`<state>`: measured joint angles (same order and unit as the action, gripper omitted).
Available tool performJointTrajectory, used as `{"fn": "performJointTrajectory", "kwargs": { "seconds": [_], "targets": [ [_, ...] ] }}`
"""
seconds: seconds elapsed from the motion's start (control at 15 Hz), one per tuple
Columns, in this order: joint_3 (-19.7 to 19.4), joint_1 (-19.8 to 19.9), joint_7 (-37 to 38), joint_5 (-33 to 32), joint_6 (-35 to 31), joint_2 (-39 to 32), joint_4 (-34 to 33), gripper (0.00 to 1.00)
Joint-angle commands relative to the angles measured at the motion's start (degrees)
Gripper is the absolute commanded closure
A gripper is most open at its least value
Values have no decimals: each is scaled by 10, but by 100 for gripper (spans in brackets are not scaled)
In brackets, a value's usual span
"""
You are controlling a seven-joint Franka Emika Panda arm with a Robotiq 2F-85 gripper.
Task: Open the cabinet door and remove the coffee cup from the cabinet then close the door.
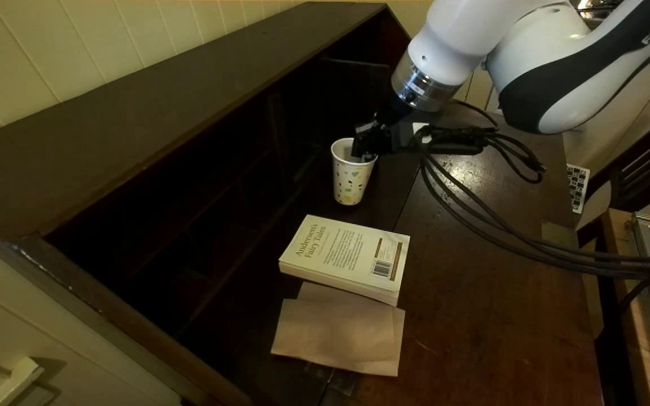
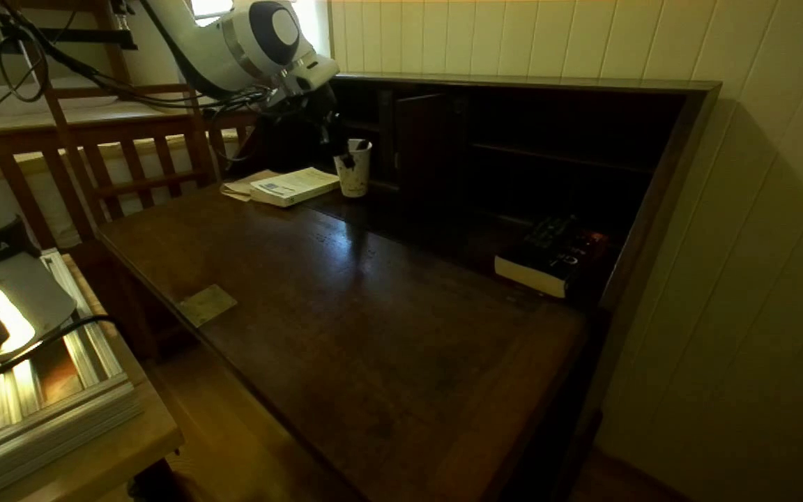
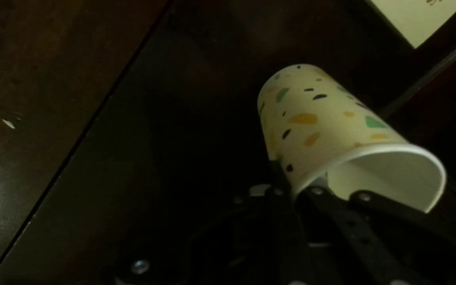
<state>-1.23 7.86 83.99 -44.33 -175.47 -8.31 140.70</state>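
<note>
- Wrist view: gripper (image 3: pixel 298 180) pinches the coffee cup (image 3: pixel 323 113) by its rim, right of centre.
- Move gently; squeezing may crush it.
- Clear the open cabinet door (image 2: pixel 424 143), upper centre in an exterior view.

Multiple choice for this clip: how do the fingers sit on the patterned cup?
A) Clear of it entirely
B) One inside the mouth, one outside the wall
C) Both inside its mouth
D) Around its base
B, since the wrist view shows the cup with its rim passing between the fingers.
</note>
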Motion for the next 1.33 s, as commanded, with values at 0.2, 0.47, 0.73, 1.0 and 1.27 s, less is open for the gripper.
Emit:
{"fn": "performJointTrajectory", "kwargs": {
  "seconds": [0.2, 0.47, 0.73, 1.0, 1.27],
  "targets": [
    [10, 8, -45, 30, -1, 75, 89, 99],
    [5, 6, -62, 40, 3, 91, 113, 99],
    [1, 7, -79, 53, 6, 106, 131, 99],
    [-7, 6, -86, 51, 15, 125, 143, 99],
    [-15, 6, -89, 46, 25, 132, 144, 72]
  ]
}}
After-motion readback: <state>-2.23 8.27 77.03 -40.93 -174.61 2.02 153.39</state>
